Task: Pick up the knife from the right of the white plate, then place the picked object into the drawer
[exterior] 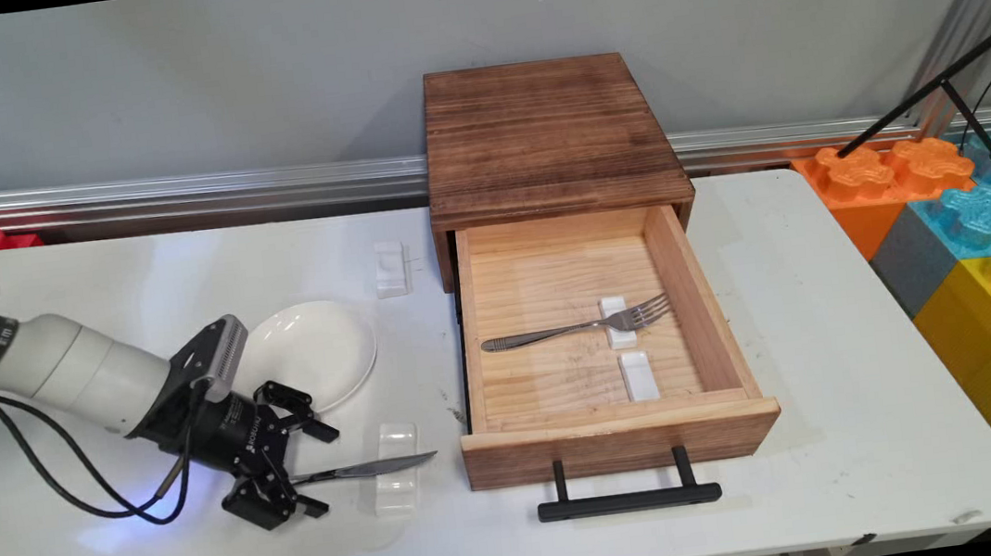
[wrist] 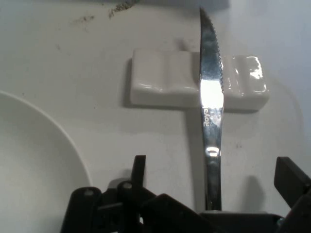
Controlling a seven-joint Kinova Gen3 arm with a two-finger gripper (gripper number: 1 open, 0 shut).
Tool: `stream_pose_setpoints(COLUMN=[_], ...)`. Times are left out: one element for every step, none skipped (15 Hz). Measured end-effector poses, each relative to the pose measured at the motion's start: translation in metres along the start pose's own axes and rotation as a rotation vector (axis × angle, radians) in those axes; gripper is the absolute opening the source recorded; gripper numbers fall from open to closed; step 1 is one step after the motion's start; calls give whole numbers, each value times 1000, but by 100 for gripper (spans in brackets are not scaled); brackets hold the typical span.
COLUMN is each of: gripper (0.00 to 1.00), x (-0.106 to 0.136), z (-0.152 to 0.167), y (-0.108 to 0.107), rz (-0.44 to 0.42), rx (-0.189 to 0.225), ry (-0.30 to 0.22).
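The gripper [exterior: 301, 470], fingers spread either side of a knife [exterior: 368, 468] handle on the tabletop [exterior: 848, 424], blade propped on a white rest [exterior: 397, 480] for clearance; plate [exterior: 317, 350] at 12 o'clock, open drawer [exterior: 601, 341] at 3

The scene is evenly and brightly lit from above — soft shadows are cast under the drawer [exterior: 601, 341]. Glare is seen on the knife [wrist: 211, 97] blade; the hand view's foreground is blurred.
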Motion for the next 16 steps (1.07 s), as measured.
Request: stream_pose_setpoints(gripper=[100,100,100,0,0,0,0,0,0,0,0,0,0,0,0,0], x=[0,0,0,0,0,0,-1,-1,-1,-1,-1,-1,-1,0,0,2], z=[1,1,2,2,3,3,3,2,2,2,1,1,0,-1,-3,-4], y=[0,0,0,0,0,0,0,0,1,1,1,1,2,2,3,3], rz=[3,7,11,18,22,26,29,31,34,35,36,38,39,41,41,42], rx=[-1,-2,-3,-3,-4,-4,-5,-6,-6,-7,-7,-8,-9,-10,-11,-12], ry=[-1,-2,-4,-6,-9,-13,-16,-19,-22,-24,-26,-28,-29,-29,-29,-27])
